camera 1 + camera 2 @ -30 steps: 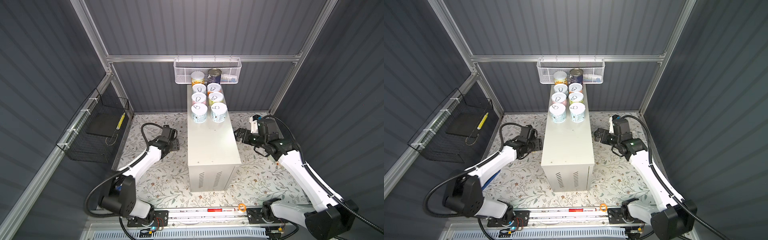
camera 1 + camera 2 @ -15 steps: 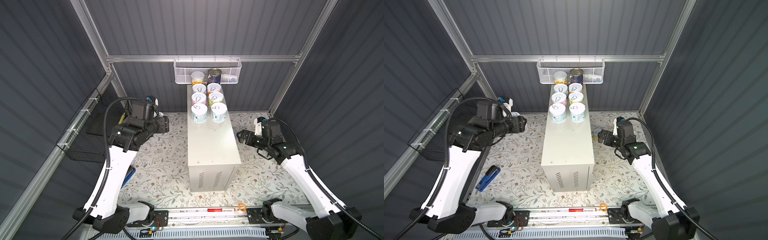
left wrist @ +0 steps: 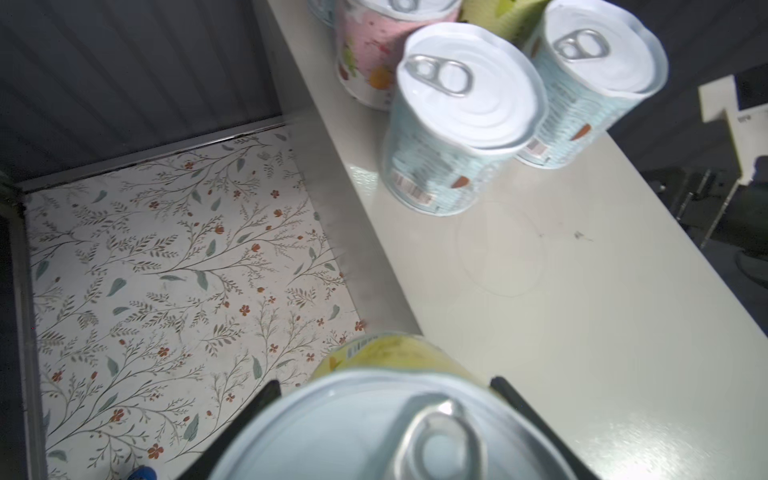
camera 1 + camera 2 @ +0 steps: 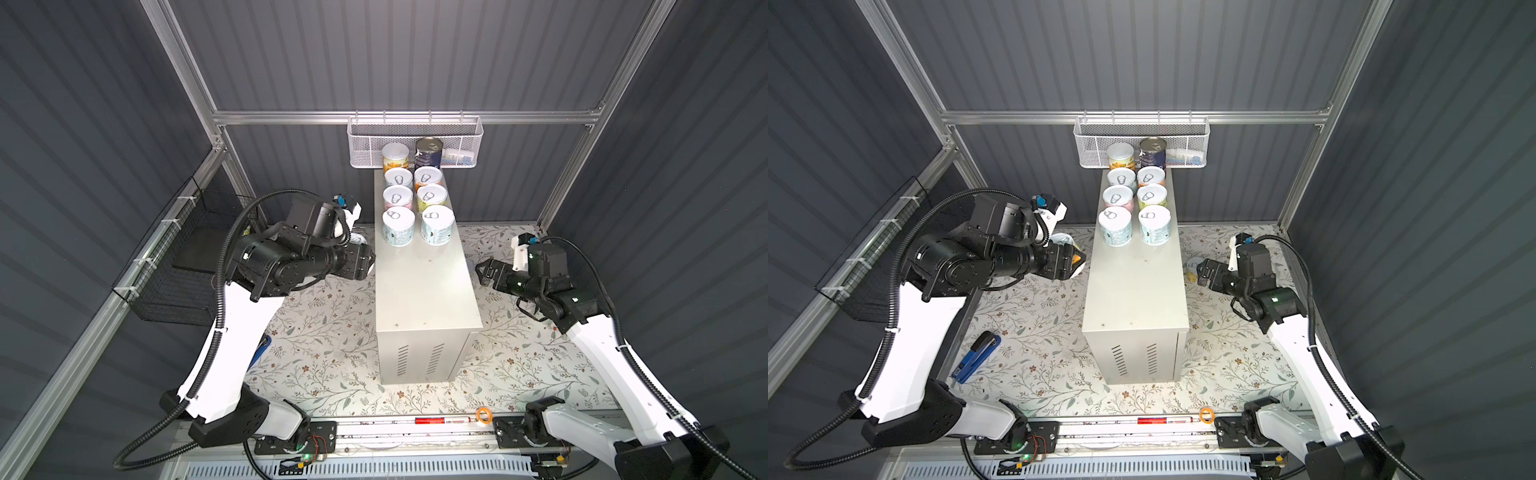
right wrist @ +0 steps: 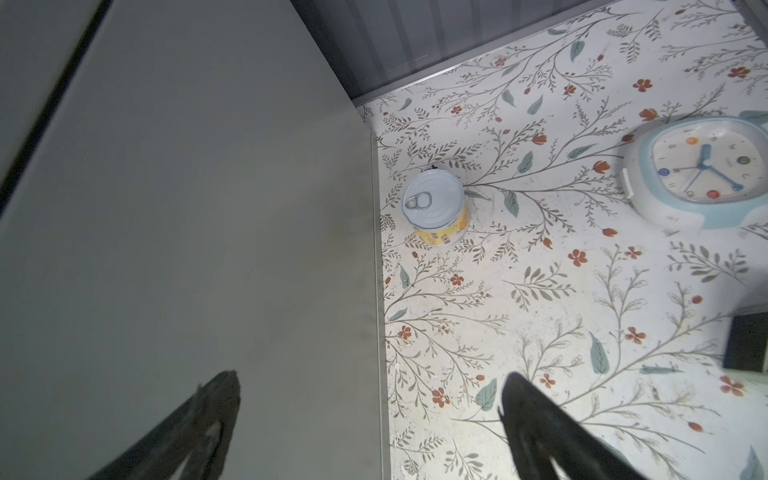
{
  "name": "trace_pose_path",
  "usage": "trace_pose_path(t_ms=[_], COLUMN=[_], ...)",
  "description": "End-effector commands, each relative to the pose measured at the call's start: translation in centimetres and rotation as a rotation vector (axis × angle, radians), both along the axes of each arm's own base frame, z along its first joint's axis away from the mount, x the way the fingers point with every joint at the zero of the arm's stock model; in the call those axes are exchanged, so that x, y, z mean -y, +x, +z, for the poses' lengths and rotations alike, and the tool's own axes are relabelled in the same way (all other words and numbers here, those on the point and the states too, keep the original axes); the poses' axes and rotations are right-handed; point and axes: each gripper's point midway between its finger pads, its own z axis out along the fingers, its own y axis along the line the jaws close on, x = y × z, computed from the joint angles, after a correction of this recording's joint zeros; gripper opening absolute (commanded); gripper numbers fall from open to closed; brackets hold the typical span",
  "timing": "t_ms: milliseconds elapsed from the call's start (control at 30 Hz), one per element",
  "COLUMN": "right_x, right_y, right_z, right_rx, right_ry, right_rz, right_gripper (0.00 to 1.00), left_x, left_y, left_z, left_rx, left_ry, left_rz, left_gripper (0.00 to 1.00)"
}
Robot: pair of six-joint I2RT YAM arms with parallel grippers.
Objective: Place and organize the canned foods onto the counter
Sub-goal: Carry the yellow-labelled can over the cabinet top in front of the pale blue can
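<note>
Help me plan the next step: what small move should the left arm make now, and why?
Probably shift the held yellow can sideways over the bare top of the counter, in front of the nearest pale blue can. The left tool grips it at the counter's edge, and the two rows end there.

Counter (image 4: 428,291) off-white, plain. Front cans (image 4: 398,227) pale blue labels, white lids. The pink-label can (image 4: 397,198) has fruit prints; next can (image 4: 432,199) yellow-green. Tall can (image 4: 429,153) navy. Yellow-label can (image 3: 365,419), white lid. Floor can (image 5: 436,212) yellow, pale lid. Mat (image 4: 328,340) white, grey-green leaf sprigs, red-orange flowers. Clock (image 5: 702,174) white and pale blue, coloured dots. Walls (image 4: 415,54) dark grey, ribbed.
</note>
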Motion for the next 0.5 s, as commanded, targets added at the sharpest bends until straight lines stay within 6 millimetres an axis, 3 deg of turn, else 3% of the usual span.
trace_pose_path(t_ms=[0,467], right_x=[0.2,0.5], right_y=[-0.2,-0.9], right_z=[0.5,0.9], right_rx=[0.018,0.034], right_ry=[0.007,0.011], right_rz=[-0.004,-0.012], right_gripper=[0.99,0.99], left_x=[-0.5,4.4], left_y=[-0.3,-0.9], left_z=[2.1,1.6], left_rx=[0.067,0.12], left_ry=[-0.046,0.017], left_rz=[0.036,-0.039], left_gripper=[0.0,0.0])
